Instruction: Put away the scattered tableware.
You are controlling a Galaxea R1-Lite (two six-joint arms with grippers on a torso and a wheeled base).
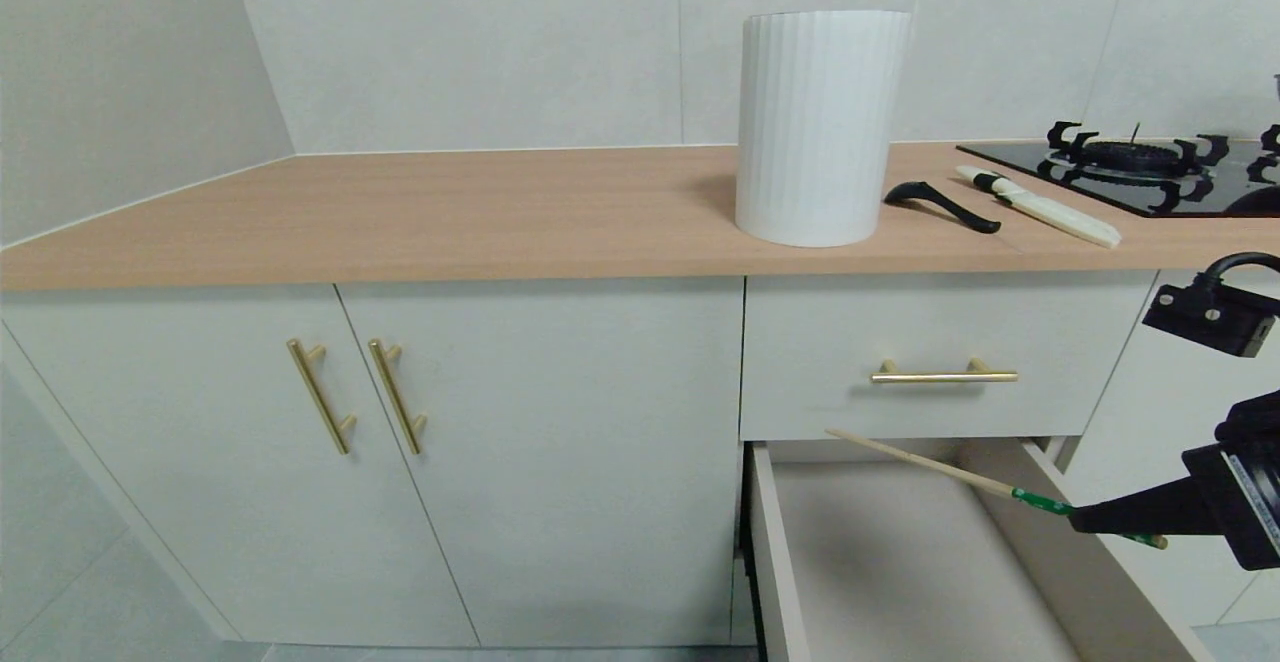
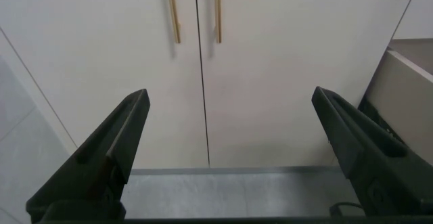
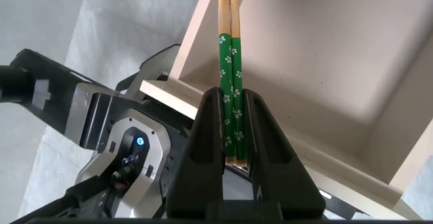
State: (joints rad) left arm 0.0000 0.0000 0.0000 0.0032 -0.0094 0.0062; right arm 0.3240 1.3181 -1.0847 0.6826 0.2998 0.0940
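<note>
Lower right of the head view, the right gripper (image 1: 1085, 520) is clamped tight on a pair of chopsticks (image 1: 930, 465). It pinches them by their green flowered ends, and the bare wooden tips point up and left over the open drawer (image 1: 775, 542). From the wrist camera the two sticks (image 3: 229, 82) lie side by side between the pads, parallel, with the drawer floor beneath them.

The left gripper (image 2: 230, 97) is spread wide with nothing in it, facing the cupboard doors (image 2: 203, 61).

To my eye the step is laying the chopsticks in the drawer. Doing it well means getting low first. The tips sit high, near the closed drawer front above, so tilt the pair flatter and bring it down close to the drawer floor. Let go from up here and they'd likely bounce apart or roll.

More waits at upper right on the counter (image 1: 400, 212). A black-handled tool (image 1: 945, 205) and a pale knife (image 1: 1040, 205) lie just beside the tall white ribbed canister (image 1: 815, 127).
</note>
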